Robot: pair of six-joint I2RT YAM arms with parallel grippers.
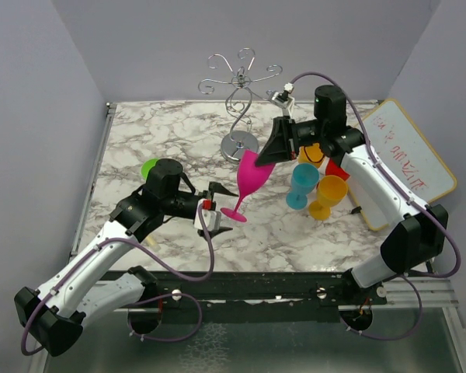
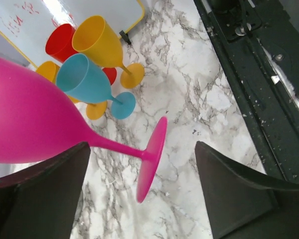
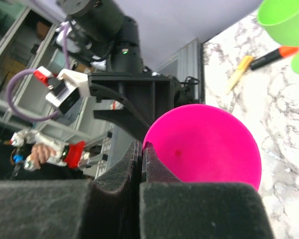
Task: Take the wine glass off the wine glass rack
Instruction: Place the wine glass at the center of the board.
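Note:
The pink wine glass [image 1: 248, 183] hangs tilted over the marble table, off the silver wire wine glass rack [image 1: 241, 101], which stands at the back with nothing on its arms. My right gripper [image 1: 270, 155] is shut on the glass's rim; in the right wrist view its gripper [image 3: 141, 149] pinches the edge of the pink bowl [image 3: 209, 144]. My left gripper [image 1: 217, 208] is open by the foot. In the left wrist view the pink stem and foot [image 2: 152, 159] lie between the spread fingers [image 2: 224, 189] without touching them.
Blue [image 1: 301, 183], yellow [image 1: 330, 194] and red [image 1: 335, 167] plastic glasses stand in a group right of the pink one. A green glass [image 1: 149, 167] sits behind the left arm. A whiteboard [image 1: 408, 155] lies at the right edge. An orange marker [image 3: 274, 57] lies on the table.

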